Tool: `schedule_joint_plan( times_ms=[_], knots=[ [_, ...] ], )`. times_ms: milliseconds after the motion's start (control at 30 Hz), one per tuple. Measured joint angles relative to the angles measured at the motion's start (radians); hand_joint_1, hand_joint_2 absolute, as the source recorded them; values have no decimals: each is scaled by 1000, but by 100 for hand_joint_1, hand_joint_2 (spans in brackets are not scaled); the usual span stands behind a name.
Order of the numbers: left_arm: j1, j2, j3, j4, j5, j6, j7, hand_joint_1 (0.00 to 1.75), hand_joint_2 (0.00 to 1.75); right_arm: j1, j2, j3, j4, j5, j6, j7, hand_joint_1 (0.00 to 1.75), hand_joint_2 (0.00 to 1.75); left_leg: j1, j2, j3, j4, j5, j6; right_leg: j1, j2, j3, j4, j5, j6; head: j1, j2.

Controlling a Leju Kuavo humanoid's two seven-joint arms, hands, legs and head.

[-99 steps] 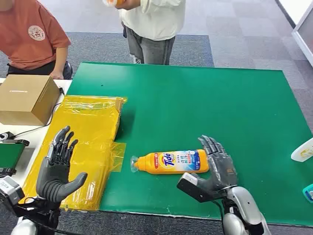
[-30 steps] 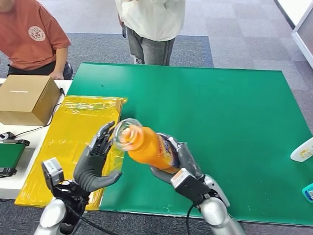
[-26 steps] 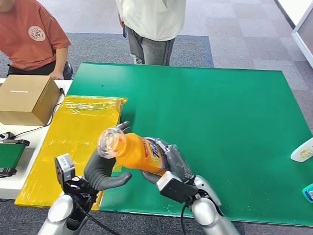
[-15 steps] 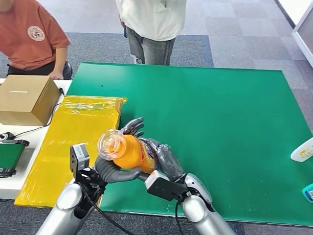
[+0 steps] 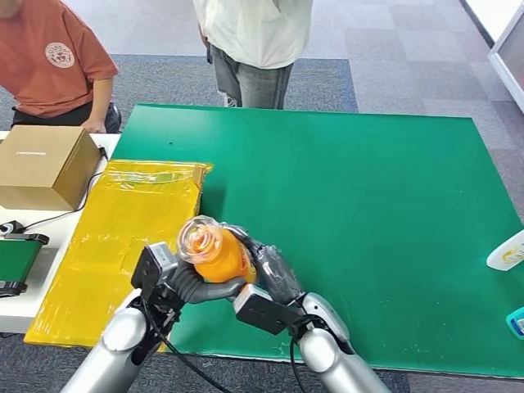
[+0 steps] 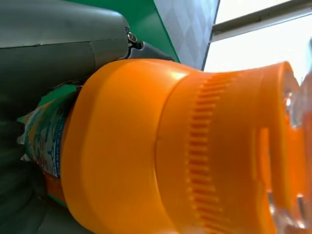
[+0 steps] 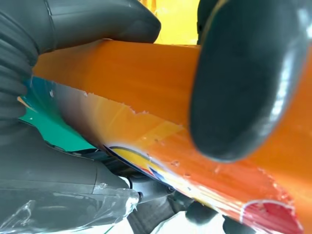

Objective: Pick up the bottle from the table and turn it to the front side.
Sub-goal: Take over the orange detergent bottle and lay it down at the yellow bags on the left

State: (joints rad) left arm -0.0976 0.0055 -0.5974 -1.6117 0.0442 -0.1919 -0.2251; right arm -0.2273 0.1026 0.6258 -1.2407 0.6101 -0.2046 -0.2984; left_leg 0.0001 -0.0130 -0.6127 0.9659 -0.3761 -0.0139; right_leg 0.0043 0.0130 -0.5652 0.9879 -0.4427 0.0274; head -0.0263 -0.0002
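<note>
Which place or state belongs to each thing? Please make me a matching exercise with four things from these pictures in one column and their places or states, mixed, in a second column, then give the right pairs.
Things:
1. bottle
2. cardboard box
3. yellow plastic bag
4. green mat

Places or states:
A. lies flat, overlapping the mat's left edge
B. held above the table between the left robot hand and the right robot hand
C. covers most of the table top
D. stands on the white surface at far left

Pairs: 1-B, 2-D, 3-A, 4-C

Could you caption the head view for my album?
Both hands, left and right, hold an orange Tide bottle above the green mat.
</note>
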Motion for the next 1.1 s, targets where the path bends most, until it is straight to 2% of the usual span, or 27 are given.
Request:
schedule_joint_plan(
  times_ms=[67,167,200,267,400,433,500,700,767,833,933,1100],
  knots=[
    [13,-2,0,-14,-52,49,-18,175,175,3,0,-4,-1,0,-10,3,169,175,0,0,0,0,0,0,0,0,0,0,0,0,0,0],
    [46,-9,0,-49,-134,130,-47,175,175,9,0,-10,-8,2,-22,10,38,175,0,0,0,0,0,0,0,0,-1,0,0,0,0,0],
    [59,-12,1,-63,-173,164,-59,175,175,12,0,-14,-13,3,-24,15,0,175,0,0,0,0,0,0,0,0,-1,0,0,0,0,0],
    [91,-19,2,-96,-312,285,-95,175,175,20,2,-24,-25,2,-28,31,0,175,0,0,-1,0,0,0,0,1,-2,0,0,0,0,0],
    [141,-27,47,-195,-724,711,-153,175,175,54,-6,-113,-49,-39,-64,71,0,175,0,-1,-2,0,0,0,0,0,-1,0,0,0,0,0],
    [154,-28,63,-220,-827,790,-155,175,175,62,-10,-142,-57,-53,-71,73,0,175,0,-1,-2,0,0,0,0,0,-1,0,0,0,0,0],
    [188,-44,98,-264,-994,866,-164,175,175,70,-15,-194,-77,-78,-79,72,0,175,0,0,-2,0,0,0,0,0,-2,0,0,0,0,0],
    [260,-128,241,-331,-1279,886,-163,175,175,95,-25,-324,-164,-134,-98,60,0,175,0,0,-2,0,0,0,-1,0,-2,0,0,0,0,0],
    [273,-148,279,-337,-1398,887,-112,175,175,103,-28,-356,-200,-145,-103,54,0,175,0,0,-2,0,0,0,-1,0,-2,0,0,0,0,0],
    [283,-152,306,-333,-1516,886,-25,175,175,113,-32,-384,-240,-154,-107,44,0,175,0,0,-2,0,0,0,-1,0,-2,0,0,0,0,0],
    [282,-125,345,-278,-1578,885,80,175,175,128,-38,-418,-311,-167,-108,23,0,175,0,0,-2,0,0,0,-1,0,-3,0,0,0,0,0],
    [232,-34,361,-71,-1580,886,248,175,175,135,-49,-439,-420,-186,-97,-5,0,175,0,1,-2,0,0,-1,0,1,-3,0,0,0,0,0]
  ],
)
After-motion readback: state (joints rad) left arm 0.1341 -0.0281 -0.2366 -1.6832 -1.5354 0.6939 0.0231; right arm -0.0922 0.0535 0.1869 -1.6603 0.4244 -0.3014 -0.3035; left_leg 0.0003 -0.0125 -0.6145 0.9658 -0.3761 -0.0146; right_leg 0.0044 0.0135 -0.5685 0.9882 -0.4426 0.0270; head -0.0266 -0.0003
